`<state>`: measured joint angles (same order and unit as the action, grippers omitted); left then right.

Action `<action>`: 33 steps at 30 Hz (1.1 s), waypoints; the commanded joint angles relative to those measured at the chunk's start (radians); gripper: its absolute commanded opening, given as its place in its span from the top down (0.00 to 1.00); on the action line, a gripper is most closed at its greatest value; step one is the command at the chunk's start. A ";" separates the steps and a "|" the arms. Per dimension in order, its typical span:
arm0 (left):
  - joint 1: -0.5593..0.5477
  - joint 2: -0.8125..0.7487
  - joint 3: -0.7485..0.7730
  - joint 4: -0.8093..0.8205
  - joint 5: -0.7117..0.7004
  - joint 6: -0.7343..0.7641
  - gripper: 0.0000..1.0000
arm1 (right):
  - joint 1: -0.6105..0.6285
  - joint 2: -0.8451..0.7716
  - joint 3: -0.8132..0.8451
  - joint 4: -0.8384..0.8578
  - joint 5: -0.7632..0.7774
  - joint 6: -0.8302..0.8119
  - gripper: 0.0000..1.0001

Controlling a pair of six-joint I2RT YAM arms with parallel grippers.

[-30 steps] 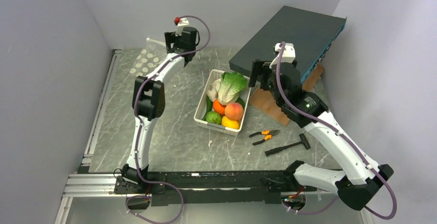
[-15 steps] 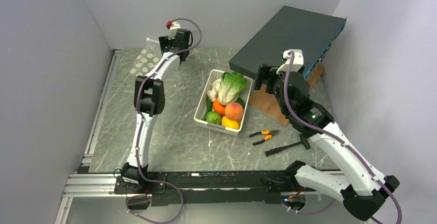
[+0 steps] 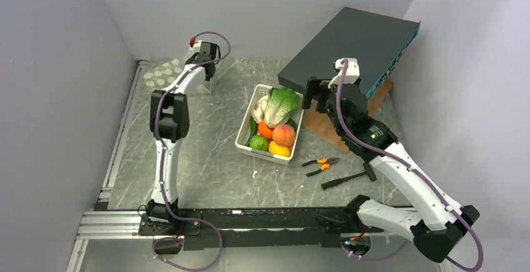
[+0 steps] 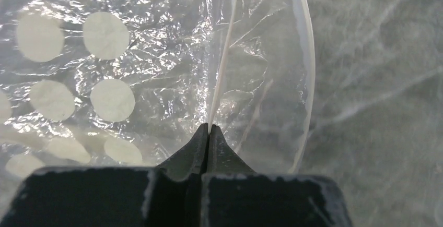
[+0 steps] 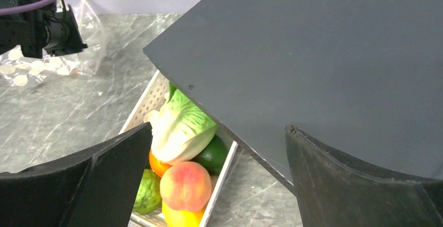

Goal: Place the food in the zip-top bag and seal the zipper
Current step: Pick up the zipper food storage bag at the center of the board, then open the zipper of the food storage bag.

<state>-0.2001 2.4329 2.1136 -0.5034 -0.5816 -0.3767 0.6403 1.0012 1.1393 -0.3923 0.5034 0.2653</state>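
The step in hand is taking hold of the bag, with no food packed yet; the clear floppy plastic zip-top bag with white dots lies at the upper left of the top view on the grey marbled table, well apart from the white slotted plastic basket; the left gripper has its jaws pressed together on the thin whitish zipper strip, which runs straight up the wrist frame from the fingertips; the dotted face spreads to the left of that strip and the pale rim curves to its right, so the mouth seems to face right, toward the basket, with the long axis roughly left to right in the top view; the right gripper hangs with jaws wide and empty above the basket's leafy green lettuce and round peach; next, I judge, the left arm must lift the rim to hold the mouth open while the right picks up a piece.
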 commanded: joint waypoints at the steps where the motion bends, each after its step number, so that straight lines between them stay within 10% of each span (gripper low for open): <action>1: -0.008 -0.234 -0.056 -0.040 0.073 0.072 1.00 | 0.004 0.041 0.044 -0.034 -0.089 0.060 0.00; 13: -0.009 -0.992 -0.712 -0.123 0.347 0.078 1.00 | 0.068 0.107 0.046 0.015 -0.535 0.186 0.00; 21: -0.009 -1.498 -1.120 -0.183 0.502 0.035 1.00 | 0.379 0.266 0.152 -0.028 -0.460 0.157 0.00; 33: -0.009 -1.874 -1.369 -0.212 0.658 -0.017 1.00 | 0.447 0.415 0.072 0.158 -0.417 0.301 0.00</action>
<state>-0.2066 0.6003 0.7841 -0.7177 0.0151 -0.3622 1.0843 1.3792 1.2320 -0.3401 0.0280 0.4965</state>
